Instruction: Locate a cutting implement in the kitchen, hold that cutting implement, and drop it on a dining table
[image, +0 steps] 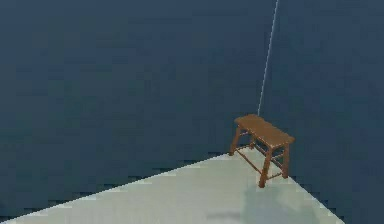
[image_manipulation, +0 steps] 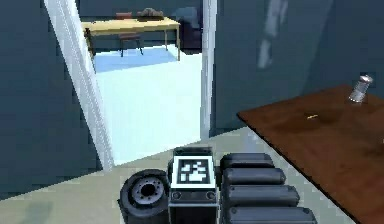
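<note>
Closest in the arm side view sit the dark arm and one white marker square, with the gripper as a round dark body to their left, its far end too indistinct to tell how the fingers stand or whether it holds anything. Beyond are two tables: one brown table on the right bearing one grey can and one pale sliver too small to name as the cutting implement, and one long wooden table with one chair past a white-framed doorway that hides part of that room. Ahead, the forward view has one wooden stool on pale floor against dark blue walls.
</note>
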